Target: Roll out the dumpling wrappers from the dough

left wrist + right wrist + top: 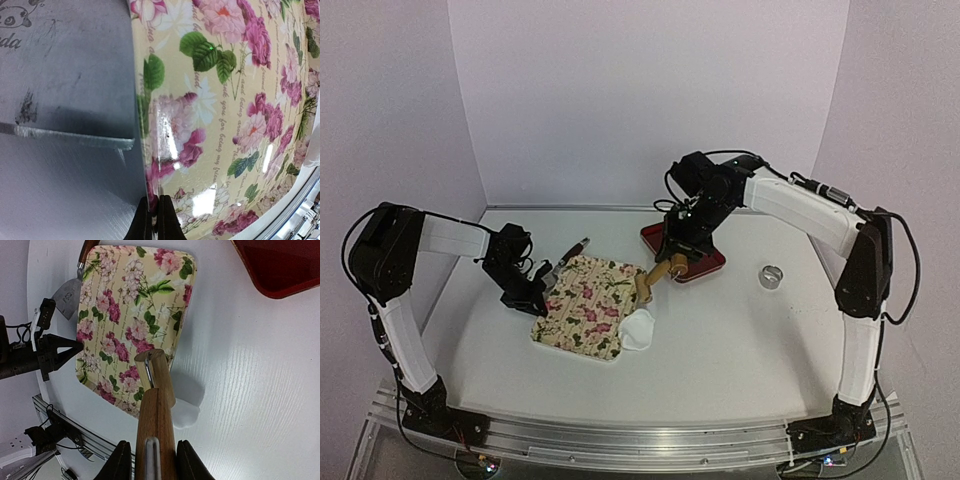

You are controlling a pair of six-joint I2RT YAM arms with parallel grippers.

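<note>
A small white round of dough, the dumpling wrapper [640, 331], lies on the table against the near right corner of the floral tray [586, 305]. My right gripper [155, 445] is shut on the handle of a wooden rolling pin [156, 405]. The pin's far end [645, 289] points over the tray's right edge, just beside the wrapper [189, 412]. My left gripper [155, 202] is shut on the left rim of the floral tray [225, 100]. In the top view the left gripper [542, 303] sits at that rim.
A red tray [708, 264] lies behind the right gripper [678, 256]. A shiny metal ring cutter [772, 276] stands on the table to the right. A scraper with a reddish handle [576, 247] and grey blade [65, 65] lies at the floral tray's far left corner.
</note>
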